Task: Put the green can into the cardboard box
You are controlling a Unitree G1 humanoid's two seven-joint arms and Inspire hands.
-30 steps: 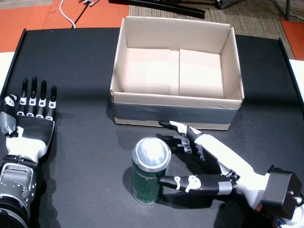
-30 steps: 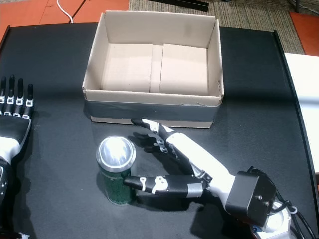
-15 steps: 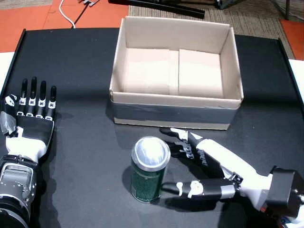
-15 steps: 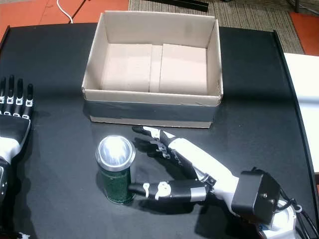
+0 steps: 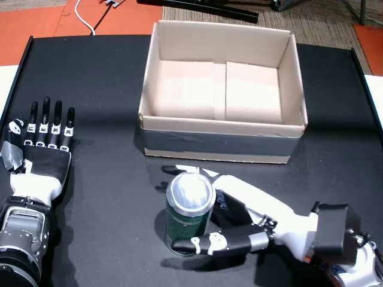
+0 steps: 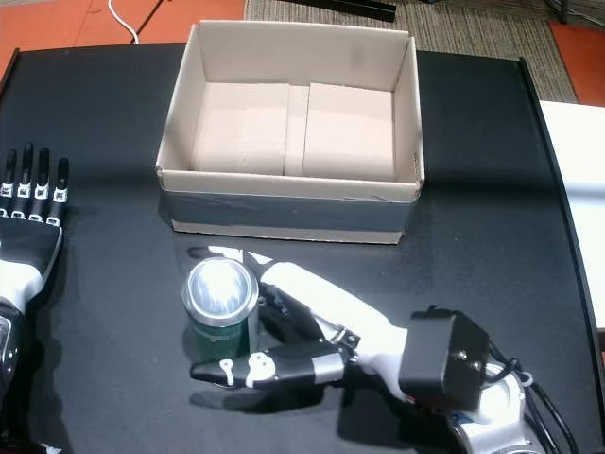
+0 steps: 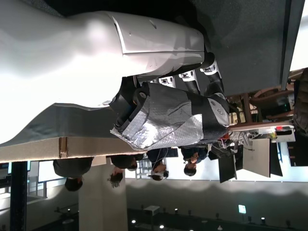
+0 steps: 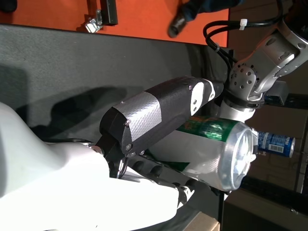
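The green can [image 5: 187,214] [image 6: 219,308] with a silver top stands upright on the black table, just in front of the cardboard box [image 5: 221,128] [image 6: 284,185], whose inside shows nothing. My right hand [image 5: 242,210] [image 6: 304,333] is open around it from the right: the fingers [image 5: 179,171] reach straight out behind its far side and the thumb [image 5: 218,242] lies across its near side. In the right wrist view the thumb [image 8: 159,108] is not yet closed on the can [image 8: 211,147]. My left hand [image 5: 39,149] [image 6: 25,235] [image 7: 168,110] lies flat and open at the table's left edge.
The table's raised edges [image 5: 18,66] run along both sides. Beyond the table are orange floor and a white cable [image 5: 90,21]. A blue can [image 8: 272,144] lies in the background of the right wrist view. People stand far off in the left wrist view.
My right hand has slid left, taking the can deep between thumb and fingers; the fingers now reach past its far side. The can and the left hand have barely moved.
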